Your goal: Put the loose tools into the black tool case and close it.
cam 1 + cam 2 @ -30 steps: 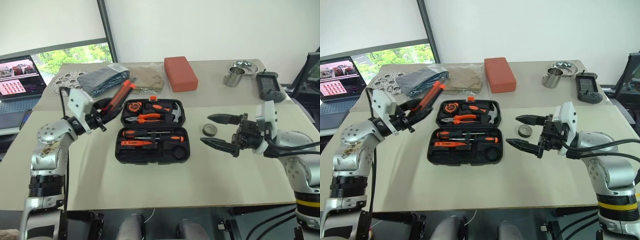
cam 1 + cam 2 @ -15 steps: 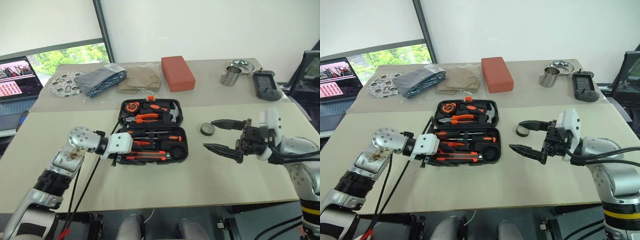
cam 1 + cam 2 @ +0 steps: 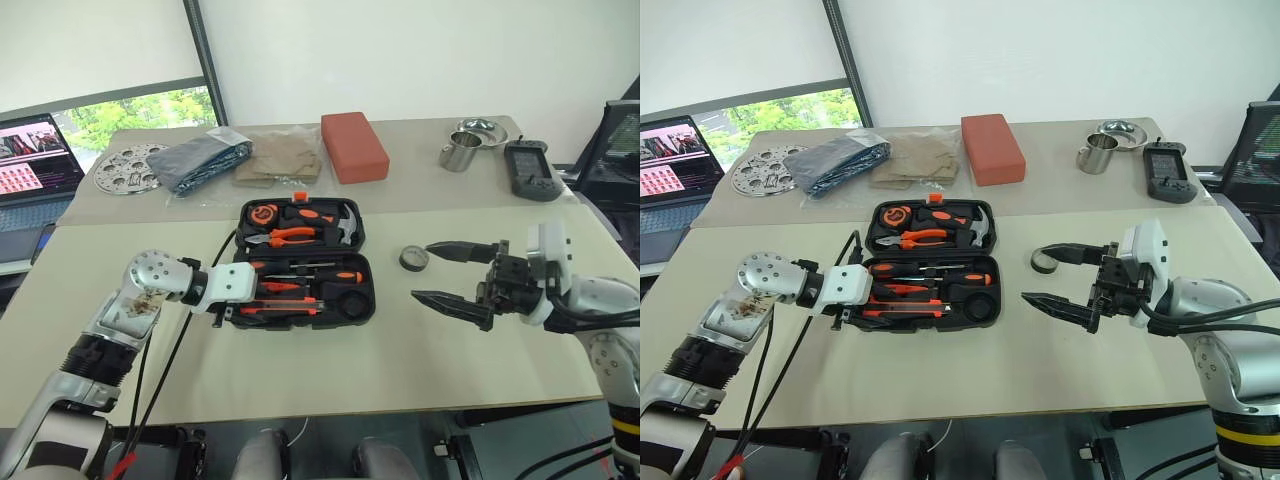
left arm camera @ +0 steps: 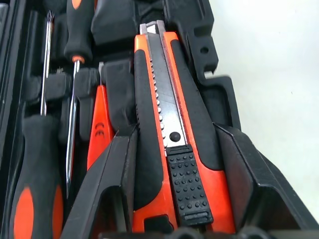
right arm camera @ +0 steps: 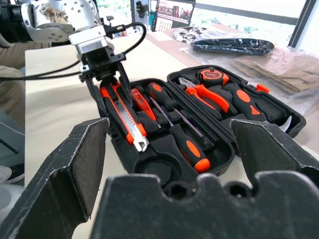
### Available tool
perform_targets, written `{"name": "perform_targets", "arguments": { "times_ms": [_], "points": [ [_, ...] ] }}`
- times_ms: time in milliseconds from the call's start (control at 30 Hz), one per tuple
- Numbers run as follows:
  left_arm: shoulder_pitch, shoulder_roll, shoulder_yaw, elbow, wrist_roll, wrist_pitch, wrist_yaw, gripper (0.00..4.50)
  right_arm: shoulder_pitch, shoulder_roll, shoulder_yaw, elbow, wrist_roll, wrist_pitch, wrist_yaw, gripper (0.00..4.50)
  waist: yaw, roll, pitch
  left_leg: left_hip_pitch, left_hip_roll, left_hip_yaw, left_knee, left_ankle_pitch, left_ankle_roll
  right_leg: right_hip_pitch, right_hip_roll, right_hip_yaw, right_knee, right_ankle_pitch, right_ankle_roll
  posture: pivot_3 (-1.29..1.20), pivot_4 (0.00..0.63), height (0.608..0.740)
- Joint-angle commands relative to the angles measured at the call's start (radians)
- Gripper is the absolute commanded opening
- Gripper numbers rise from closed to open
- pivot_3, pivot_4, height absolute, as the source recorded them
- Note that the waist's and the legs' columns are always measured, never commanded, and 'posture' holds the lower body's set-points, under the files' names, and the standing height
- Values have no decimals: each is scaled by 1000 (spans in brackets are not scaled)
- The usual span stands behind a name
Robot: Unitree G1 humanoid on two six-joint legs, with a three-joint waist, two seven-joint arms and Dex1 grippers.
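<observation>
The black tool case (image 3: 238, 298) lies open mid-table, its lid half holding pliers, a hammer and a tape measure. My left gripper (image 4: 174, 130) is shut on the orange-black utility knife (image 4: 164, 114), which lies low along the case's front slot. Beside the knife sit the slim orange screwdriver (image 4: 99, 132) and two orange-and-black screwdrivers (image 5: 187, 142). The small dark tape roll (image 3: 413, 258) rests on the table to the right of the case. My right gripper (image 3: 425, 272) hovers open and holding nothing just right of the roll, pointing toward the case.
At the back stand a red-orange block (image 3: 355, 146), a metal cup (image 3: 460, 155), a metal bowl (image 3: 483, 130) and a black handheld device (image 3: 530, 170). A dark bag (image 3: 205, 158), tan cloth (image 3: 285, 160), perforated disc (image 3: 125, 165) and laptop (image 3: 35, 160) lie back left.
My left gripper has swung down and right, carrying the utility knife from above the table left of the case into the case's front slot. The right gripper has stayed put and open.
</observation>
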Motion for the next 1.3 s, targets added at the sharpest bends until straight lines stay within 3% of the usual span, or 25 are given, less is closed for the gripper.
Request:
{"name": "perform_targets", "arguments": {
  "times_ms": [33, 367, 1067, 1133, 1300],
  "points": [
    [3, 7, -12, 35, 11, -13, -26, 1806, 3, -22, -40, -22, 25, -4, 20, 4500, -1, 0, 0, 0, 0, 0, 0, 0, 0, 0, 0, 0, 0, 0, 0, 0, 150, 740],
    [-63, -96, -33, 242, 29, -81, -29, 1806, 7, -17, -38, -3, 11, -29, 47, 4500, 7, 4, -3, 1, -1, 0, 1, 0, 0, 2, -1, 0, 0, 0, 0, 0, 150, 740],
    [-138, -130, -86, 189, 59, -5, -100, 1806, 22, -14, -44, -27, 11, -38, 26, 4500, 22, 4, -3, 0, -2, 0, 2, 0, 0, 2, -1, 0, 0, 0, 0, 0, 150, 740],
    [-135, -131, -84, 187, 59, -4, -94, 2805, 26, -16, -47, -31, 12, -36, 24, 4500, 22, 4, -3, 0, -2, 0, 2, 0, 0, 2, -1, 0, 0, 0, 0, 0, 150, 740],
    [-148, -147, -59, 203, 65, -36, -37, 4482, 31, -17, -47, -37, 16, -33, 21, 4500, 21, 4, -3, 0, -2, 0, 2, -1, 1, 2, -1, 0, 0, 0, 0, 0, 150, 740]
  ]
}}
